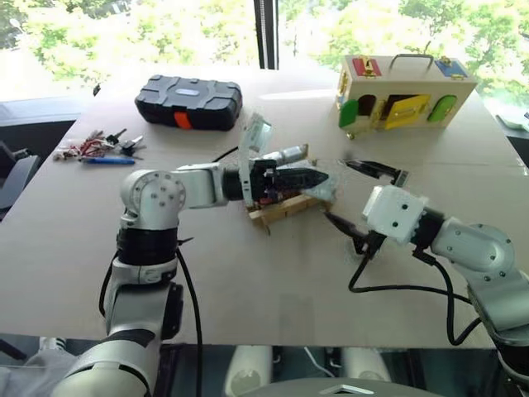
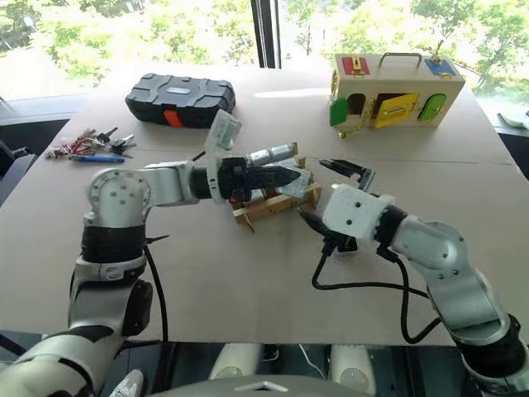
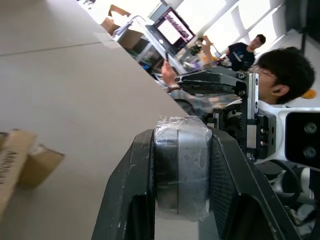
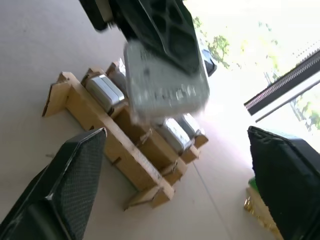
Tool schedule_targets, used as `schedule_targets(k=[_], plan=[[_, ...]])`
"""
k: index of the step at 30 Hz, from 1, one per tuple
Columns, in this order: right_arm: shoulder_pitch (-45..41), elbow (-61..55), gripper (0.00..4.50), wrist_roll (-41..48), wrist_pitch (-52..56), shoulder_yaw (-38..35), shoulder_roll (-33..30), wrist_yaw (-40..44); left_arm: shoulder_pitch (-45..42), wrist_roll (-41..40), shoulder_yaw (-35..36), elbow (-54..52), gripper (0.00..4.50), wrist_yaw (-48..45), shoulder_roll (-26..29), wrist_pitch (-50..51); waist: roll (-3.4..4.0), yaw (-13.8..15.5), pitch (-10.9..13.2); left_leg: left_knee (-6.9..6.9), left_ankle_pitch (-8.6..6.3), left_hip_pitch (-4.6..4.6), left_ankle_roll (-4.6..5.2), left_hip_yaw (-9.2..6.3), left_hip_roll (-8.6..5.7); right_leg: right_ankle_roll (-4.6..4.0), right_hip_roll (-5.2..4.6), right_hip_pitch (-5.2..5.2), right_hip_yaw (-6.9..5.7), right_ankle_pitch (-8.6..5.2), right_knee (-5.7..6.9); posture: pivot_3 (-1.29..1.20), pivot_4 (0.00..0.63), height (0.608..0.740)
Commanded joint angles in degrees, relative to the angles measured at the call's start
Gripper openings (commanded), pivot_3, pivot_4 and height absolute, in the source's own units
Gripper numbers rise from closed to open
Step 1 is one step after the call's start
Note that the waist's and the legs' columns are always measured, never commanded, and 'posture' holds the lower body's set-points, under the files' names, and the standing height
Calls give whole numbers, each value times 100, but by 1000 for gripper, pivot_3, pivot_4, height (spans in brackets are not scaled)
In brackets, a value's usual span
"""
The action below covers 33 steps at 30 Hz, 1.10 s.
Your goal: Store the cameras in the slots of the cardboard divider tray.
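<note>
One cardboard divider tray (image 4: 112,150) was seen on the table. At least four cameras could be counted: one (image 4: 165,82) held above the tray and at least three (image 4: 105,92) seated in its slots. One black case (image 1: 188,101), one wooden box (image 1: 403,93) and one bunch of keys (image 1: 99,147) were also counted.

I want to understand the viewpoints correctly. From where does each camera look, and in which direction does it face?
Head, both eyes: look forward and down on the table; both arms show.
Left wrist: looks along the left gripper, shut on a camera; beyond it, people.
Right wrist: looks between the open right gripper fingers at the cardboard divider tray.
Shared: both wrist views show that held camera.
</note>
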Motion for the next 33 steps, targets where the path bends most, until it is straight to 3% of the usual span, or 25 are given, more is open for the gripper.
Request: schedule_targets(k=[1,5,15,22,33], plan=[[337,-53,4500,1532,285,-1612,-79,554,-269,987,-363,40,816,-516,320,-1179,1,9,1,-1,-2,0,2,0,-3,-1,-4,3,0,0,-3,0,150,740],[342,81,4500,2202,50,-2364,-368,935,-381,2057,-901,364,816,-627,508,-1937,2,-19,0,-1,-21,10,32,3,-7,-4,-20,14,4,1,-12,0,150,740],[441,618,4500,2819,-315,-2597,-751,1557,-852,2862,-1593,1260,816,-1457,442,-1977,4,-8,3,-11,-27,-5,43,-4,-8,-5,-27,7,9,0,-29,0,150,740],[472,1226,4500,2679,-705,-2834,-1032,1733,-976,3377,-1801,1574,816,-1661,261,-2179,3,-12,6,-11,-30,-8,49,-4,-9,-4,-30,9,7,0,-36,0,150,740],[706,1283,4500,2895,-755,-3137,-1161,1831,-1171,4131,-2269,2006,816,-2067,189,-2375,3,1,6,-8,-30,-8,52,-5,-9,-4,-29,12,4,1,-35,0,150,740]])
